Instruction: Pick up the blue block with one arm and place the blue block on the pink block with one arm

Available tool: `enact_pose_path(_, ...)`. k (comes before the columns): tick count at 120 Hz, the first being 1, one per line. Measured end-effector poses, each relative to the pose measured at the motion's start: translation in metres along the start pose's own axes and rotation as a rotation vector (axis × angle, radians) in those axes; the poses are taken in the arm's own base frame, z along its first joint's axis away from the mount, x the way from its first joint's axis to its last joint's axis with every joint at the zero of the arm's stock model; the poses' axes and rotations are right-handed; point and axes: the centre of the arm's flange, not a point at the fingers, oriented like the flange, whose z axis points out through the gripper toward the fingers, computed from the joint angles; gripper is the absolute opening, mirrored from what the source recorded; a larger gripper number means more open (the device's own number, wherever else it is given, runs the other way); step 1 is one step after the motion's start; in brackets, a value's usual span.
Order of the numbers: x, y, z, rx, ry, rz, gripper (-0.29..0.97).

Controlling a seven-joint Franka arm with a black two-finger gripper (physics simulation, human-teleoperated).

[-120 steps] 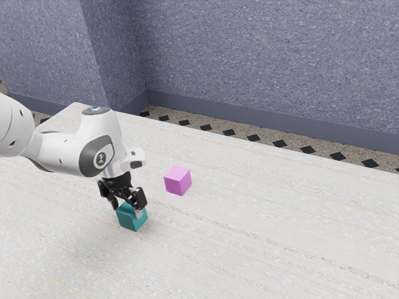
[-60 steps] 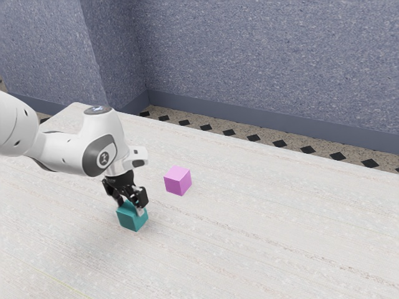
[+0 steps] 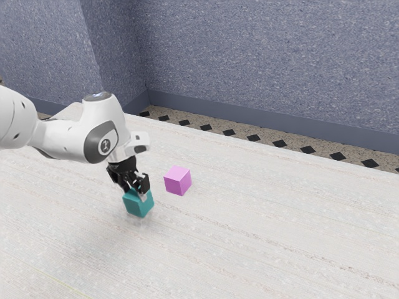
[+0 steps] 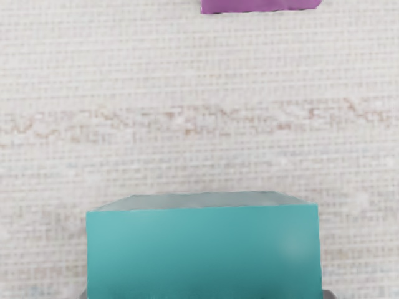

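**Figure. Over the surface (image 3: 280, 237), well in from its edges, the blue block (image 3: 138, 203) hangs just clear in the grasp.**

Hazard: if carried sideways at this low height, the held block would likely strike the side of the pink block (image 3: 177, 180) and shove it along the surface instead of landing on top. The grip looks to sit high on the block, which could also let it twist. The arm (image 3: 62, 134) enters from the exterior view's left, wrist bent down and hand near vertical. The pink block rests near the blue one, toward the surface's far edge. The fingers (image 3: 142, 182) are closed narrowly on the blue block's upper sides.
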Motion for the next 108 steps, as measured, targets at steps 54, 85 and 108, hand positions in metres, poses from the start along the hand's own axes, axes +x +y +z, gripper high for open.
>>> enact_pose_path(54,0.131,0.011,-0.086,0.073,0.033,0.047,0.25)
enact_pose_path(85,0.149,0.028,-0.069,0.055,-0.02,0.012,0.25)
enact_pose_path(108,0.169,0.033,-0.059,0.047,-0.015,-0.008,0.26)
